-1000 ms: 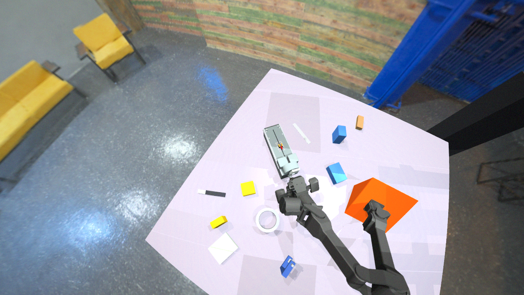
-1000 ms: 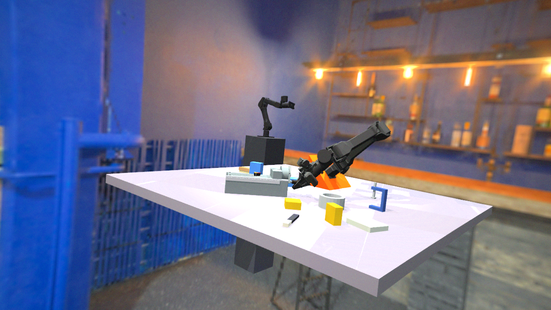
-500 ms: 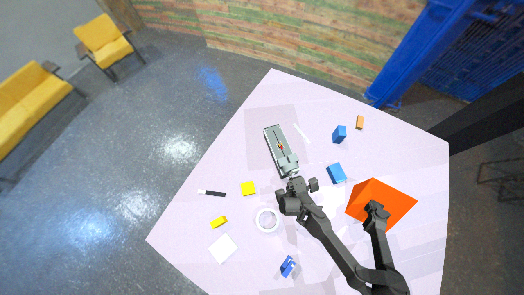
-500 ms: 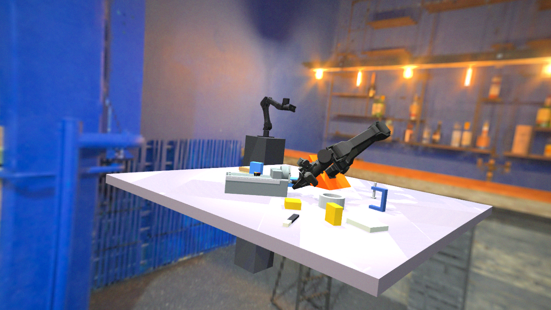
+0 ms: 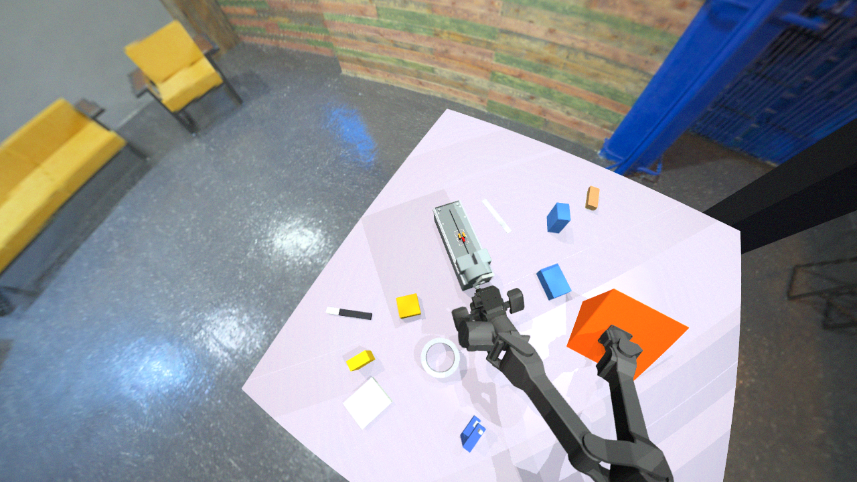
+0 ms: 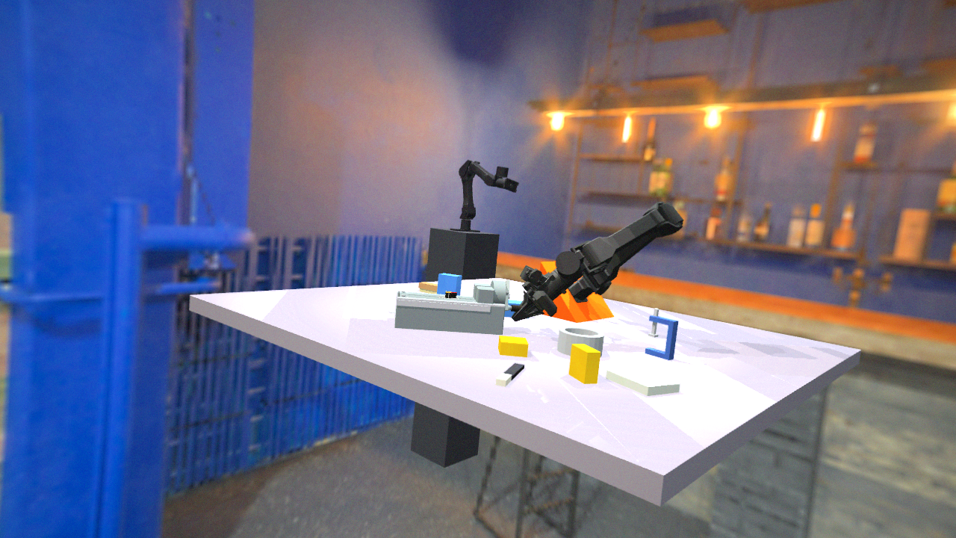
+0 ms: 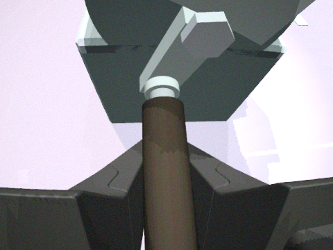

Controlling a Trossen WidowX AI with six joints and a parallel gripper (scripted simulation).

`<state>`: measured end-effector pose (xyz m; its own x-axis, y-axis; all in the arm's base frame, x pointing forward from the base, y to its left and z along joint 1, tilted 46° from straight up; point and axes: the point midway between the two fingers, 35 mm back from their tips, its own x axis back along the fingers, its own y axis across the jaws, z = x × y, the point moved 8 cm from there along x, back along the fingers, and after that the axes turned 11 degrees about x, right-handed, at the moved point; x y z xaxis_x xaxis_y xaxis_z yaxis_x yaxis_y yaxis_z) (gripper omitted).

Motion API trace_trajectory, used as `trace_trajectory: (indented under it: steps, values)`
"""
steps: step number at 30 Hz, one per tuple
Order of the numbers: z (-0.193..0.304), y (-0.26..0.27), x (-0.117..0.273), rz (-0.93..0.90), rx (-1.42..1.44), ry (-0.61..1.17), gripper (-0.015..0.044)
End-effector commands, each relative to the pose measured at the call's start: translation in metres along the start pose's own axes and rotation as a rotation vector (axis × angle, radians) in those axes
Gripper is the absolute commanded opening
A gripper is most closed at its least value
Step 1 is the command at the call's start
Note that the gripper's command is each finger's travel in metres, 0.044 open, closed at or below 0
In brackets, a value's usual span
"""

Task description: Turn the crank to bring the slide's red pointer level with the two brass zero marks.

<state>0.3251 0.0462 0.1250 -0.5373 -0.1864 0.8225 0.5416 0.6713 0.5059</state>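
The grey slide machine [image 5: 457, 236] [image 6: 446, 313] lies on the table with its crank end toward my arm. Its red pointer [image 5: 462, 237] sits on the slide between two small brass marks, about level with them as far as the overhead view shows. In the wrist view the brown crank handle [image 7: 168, 176] stands between my fingers, joined to the pale crank arm [image 7: 191, 48], which slants up to the right. My gripper [image 7: 161, 146] [image 5: 479, 294] [image 6: 520, 313] is shut on the handle at the machine's near end.
Near the machine lie a yellow block [image 5: 408, 304], two blue blocks [image 5: 553, 281] [image 5: 558, 217], a white strip [image 5: 496, 215] and a white tape ring [image 5: 440, 357]. An orange wedge [image 5: 622, 329] sits right of my arm. A blue clamp [image 5: 472, 433] and a white plate [image 5: 366, 402] lie nearer.
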Motion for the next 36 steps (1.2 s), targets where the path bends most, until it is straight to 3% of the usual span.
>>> trace_trajectory:
  steps: [1,36]
  values:
    - [-0.0032,0.0062,0.0029,-0.021,0.001,-0.010,0.0000]
    - [-0.0052,0.0085,0.0050,-0.021,0.001,-0.010,0.0000]
